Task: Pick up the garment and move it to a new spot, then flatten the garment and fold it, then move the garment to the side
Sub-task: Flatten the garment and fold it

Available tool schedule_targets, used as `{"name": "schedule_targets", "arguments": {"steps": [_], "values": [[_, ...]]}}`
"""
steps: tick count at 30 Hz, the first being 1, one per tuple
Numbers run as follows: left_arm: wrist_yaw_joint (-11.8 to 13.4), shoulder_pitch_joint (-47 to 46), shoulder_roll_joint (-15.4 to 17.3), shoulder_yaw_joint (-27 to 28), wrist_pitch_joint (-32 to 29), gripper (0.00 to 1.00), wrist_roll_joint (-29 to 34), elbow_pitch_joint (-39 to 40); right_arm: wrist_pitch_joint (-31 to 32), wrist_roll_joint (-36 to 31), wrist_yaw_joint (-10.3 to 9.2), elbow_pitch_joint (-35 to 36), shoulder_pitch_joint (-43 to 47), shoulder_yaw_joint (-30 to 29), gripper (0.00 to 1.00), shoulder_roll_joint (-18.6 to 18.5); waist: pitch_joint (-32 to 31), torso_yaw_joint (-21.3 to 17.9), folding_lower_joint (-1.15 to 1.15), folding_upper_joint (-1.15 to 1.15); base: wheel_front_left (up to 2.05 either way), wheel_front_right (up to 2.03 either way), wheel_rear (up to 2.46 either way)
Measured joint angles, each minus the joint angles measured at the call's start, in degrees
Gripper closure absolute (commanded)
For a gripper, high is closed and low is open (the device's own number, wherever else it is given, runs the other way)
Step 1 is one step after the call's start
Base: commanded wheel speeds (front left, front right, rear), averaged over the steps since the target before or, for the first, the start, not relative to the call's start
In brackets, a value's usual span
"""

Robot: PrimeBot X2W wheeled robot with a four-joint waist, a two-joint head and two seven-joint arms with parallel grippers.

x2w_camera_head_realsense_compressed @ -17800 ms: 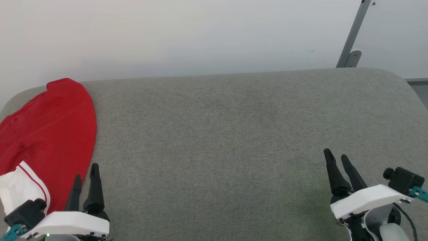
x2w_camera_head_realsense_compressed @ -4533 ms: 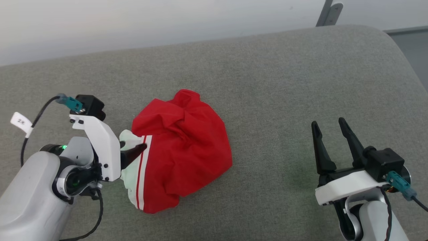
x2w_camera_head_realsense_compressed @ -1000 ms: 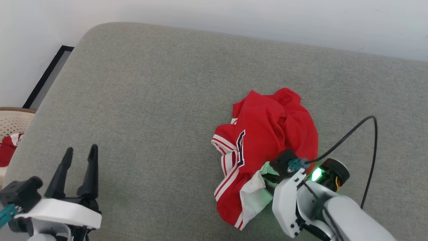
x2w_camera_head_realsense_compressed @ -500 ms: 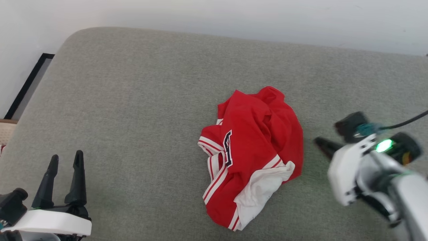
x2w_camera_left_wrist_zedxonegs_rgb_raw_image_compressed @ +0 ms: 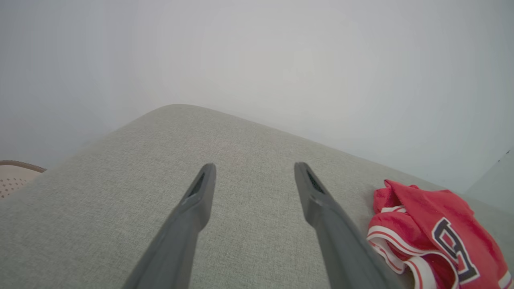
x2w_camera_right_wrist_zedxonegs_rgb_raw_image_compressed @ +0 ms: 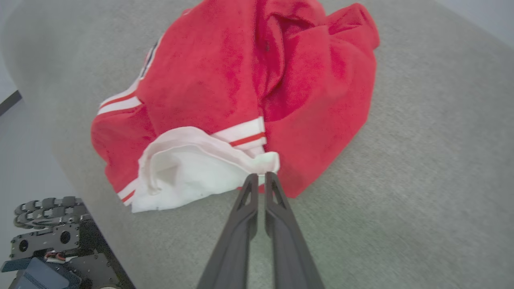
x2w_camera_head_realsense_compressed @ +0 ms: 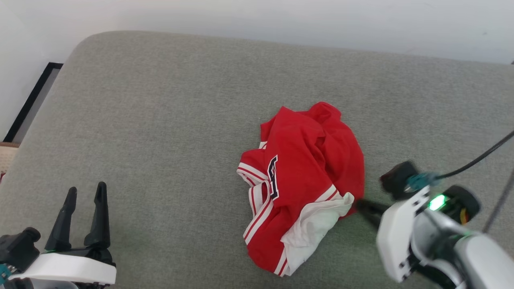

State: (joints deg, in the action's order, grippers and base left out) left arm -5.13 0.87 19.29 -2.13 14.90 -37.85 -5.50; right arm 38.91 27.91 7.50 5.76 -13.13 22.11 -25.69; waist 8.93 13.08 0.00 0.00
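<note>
The garment (x2w_camera_head_realsense_compressed: 309, 168), red with white sleeves and striped trim, lies crumpled right of the middle of the grey cushion (x2w_camera_head_realsense_compressed: 160, 120). Part of a black letter shows on it. My right gripper (x2w_camera_head_realsense_compressed: 359, 205) is shut, its tips at the garment's right edge where a white sleeve sticks out. In the right wrist view the two fingers (x2w_camera_right_wrist_zedxonegs_rgb_raw_image_compressed: 259, 176) lie pressed together above the rim of the garment (x2w_camera_right_wrist_zedxonegs_rgb_raw_image_compressed: 241, 80); I see no cloth between them. My left gripper (x2w_camera_head_realsense_compressed: 85, 192) stands open at the lower left, far from the garment (x2w_camera_left_wrist_zedxonegs_rgb_raw_image_compressed: 433, 228), and its fingers (x2w_camera_left_wrist_zedxonegs_rgb_raw_image_compressed: 255, 170) hold nothing.
A pale wall runs behind the cushion. A beige basket (x2w_camera_left_wrist_zedxonegs_rgb_raw_image_compressed: 16, 176) stands off the cushion's left end, beside a dark strip (x2w_camera_head_realsense_compressed: 32, 100) on the floor. The robot's base (x2w_camera_right_wrist_zedxonegs_rgb_raw_image_compressed: 48, 237) shows below the cushion's front edge. A black cable (x2w_camera_head_realsense_compressed: 482, 156) arcs from my right wrist.
My right gripper let go of the white sleeve, swung out to the right, and has now come back shut to the garment's edge. The sleeve lies pulled out rightward. The camera shifted slightly.
</note>
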Motion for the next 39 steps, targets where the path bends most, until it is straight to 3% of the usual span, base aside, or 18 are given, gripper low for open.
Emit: {"name": "schedule_targets", "arguments": {"steps": [1, 2, 3, 9, 17, 25, 27, 28, 39], "values": [[0.00, 0.00, -0.10, -0.01, 0.00, 0.00, 0.14, -0.03, 0.45, 0.71, 0.00, 0.37, 0.19, 0.91, 0.58, 0.07, 0.03, 0.19, 0.00, 0.00, 0.00, 0.00, 0.00], [-0.01, -0.01, -0.14, 0.00, 0.00, 0.00, 0.18, -0.09, 0.66, 1.33, 0.00, 1.01, 0.39, 2.16, 0.10, 0.10, 0.07, 0.42, 0.00, 0.00, 0.00, 0.00, 0.00], [-0.11, -0.07, -0.32, 0.02, 0.00, 0.00, 0.20, -0.10, 0.98, 1.64, 0.00, 1.46, 0.42, 3.19, 0.00, 0.08, 0.12, 0.67, 0.00, 0.00, 0.00, 0.00, 0.00], [-0.47, -0.20, -1.03, -0.66, 0.02, 0.00, 0.55, -0.68, 4.30, 3.97, 0.00, 2.23, 0.44, 7.48, 0.00, 0.37, 0.29, 2.75, 0.00, 0.00, 0.00, 0.00, 0.00], [-0.99, -0.73, -1.44, -1.91, 0.02, 0.00, 0.54, -1.93, 8.27, 4.05, 0.00, -0.02, 0.18, 8.90, 0.00, 1.32, 0.68, 6.00, 0.00, 0.00, 0.00, 0.00, 0.00], [-1.42, -2.15, -2.54, -2.63, 0.04, 0.00, 0.58, -3.38, 7.42, 2.16, 0.01, -5.39, -1.35, 10.67, 0.00, 2.76, 2.20, 8.52, 0.00, 0.00, 0.00, 0.00, 0.00], [-1.43, -2.57, -2.65, -2.59, 0.04, 0.00, 0.63, -3.67, 6.43, 1.79, 0.00, -6.47, -2.18, 12.05, 0.78, 2.69, 2.39, 8.76, 0.00, 0.00, 0.00, 0.00, 0.00], [-1.45, -2.82, -2.80, -2.56, 0.04, 0.00, 0.63, -3.70, 5.58, 1.99, 0.01, -6.99, -2.53, 12.25, 1.00, 2.71, 2.44, 8.82, 0.00, 0.00, 0.00, 0.00, 0.00], [-1.88, -2.65, -3.08, -0.24, 0.05, 0.00, 0.67, -3.54, 4.27, 1.93, 0.00, -5.54, -4.34, 7.70, 1.00, -0.22, 1.89, 6.81, 0.00, 0.00, 0.00, 0.00, 0.00]]}}
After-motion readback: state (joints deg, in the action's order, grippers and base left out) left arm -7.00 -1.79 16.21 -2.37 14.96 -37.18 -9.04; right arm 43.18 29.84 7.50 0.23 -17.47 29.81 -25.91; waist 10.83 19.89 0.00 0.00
